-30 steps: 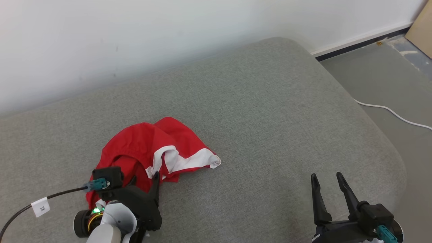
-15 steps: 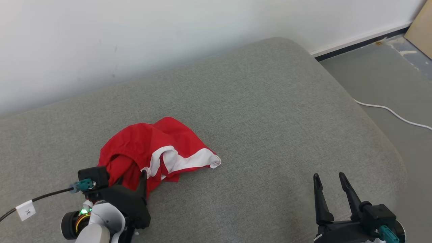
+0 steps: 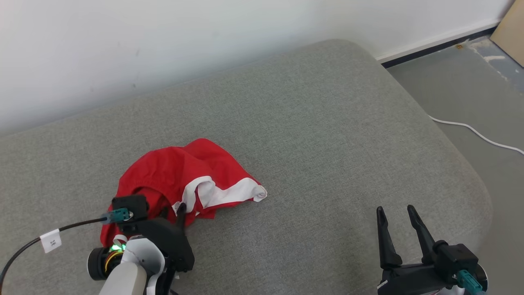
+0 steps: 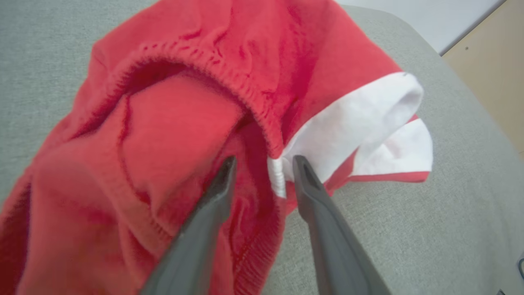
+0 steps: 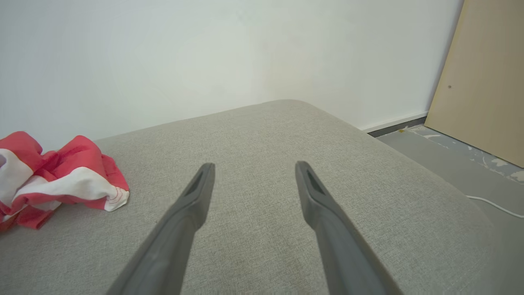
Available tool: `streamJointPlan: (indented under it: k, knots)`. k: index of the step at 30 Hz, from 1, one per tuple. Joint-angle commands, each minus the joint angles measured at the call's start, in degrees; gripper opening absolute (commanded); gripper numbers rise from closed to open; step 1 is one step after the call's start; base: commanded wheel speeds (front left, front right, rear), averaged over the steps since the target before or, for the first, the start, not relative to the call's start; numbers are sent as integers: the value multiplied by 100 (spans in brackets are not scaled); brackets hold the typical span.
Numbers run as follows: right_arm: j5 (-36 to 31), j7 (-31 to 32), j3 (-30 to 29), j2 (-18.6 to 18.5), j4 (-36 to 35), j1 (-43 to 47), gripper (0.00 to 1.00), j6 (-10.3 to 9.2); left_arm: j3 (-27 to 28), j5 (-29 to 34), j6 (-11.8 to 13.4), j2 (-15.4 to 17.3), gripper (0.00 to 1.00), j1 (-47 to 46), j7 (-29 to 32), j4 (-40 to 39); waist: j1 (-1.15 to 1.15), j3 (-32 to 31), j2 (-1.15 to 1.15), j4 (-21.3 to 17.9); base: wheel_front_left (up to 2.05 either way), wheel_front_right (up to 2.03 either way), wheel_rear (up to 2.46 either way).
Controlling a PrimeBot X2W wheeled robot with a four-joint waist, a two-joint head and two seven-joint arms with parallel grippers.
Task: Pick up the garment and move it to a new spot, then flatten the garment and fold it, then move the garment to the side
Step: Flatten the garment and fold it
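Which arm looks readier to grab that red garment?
Left. The left jaws straddle a fold of the red garment; the right jaws stand open over bare grey cushion, away from it.

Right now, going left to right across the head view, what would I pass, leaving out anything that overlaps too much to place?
black cable with white tag → red and white garment → right hand → white cord on the floor
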Motion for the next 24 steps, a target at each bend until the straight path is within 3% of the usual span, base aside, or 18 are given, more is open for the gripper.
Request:
streamJointPlan:
  k: [1,2,10,24]
  knots:
    - [46,-9,-10,11,4,-31,100,-12,-12,60,0,-1,38,-100,-63,65,0,28,0,-32,0,0,0]
    - [51,-10,-18,11,4,-32,100,-12,-14,74,12,7,1,-124,-88,109,0,33,0,-39,0,0,0]
    - [100,-9,-72,12,-1,35,100,-12,-16,56,-7,39,0,-315,-308,-26,0,6,0,80,0,0,0]
    - [163,-9,14,11,50,-18,100,-13,-746,-555,-558,-291,0,-1836,-350,-1107,0,-65,0,223,0,0,0]
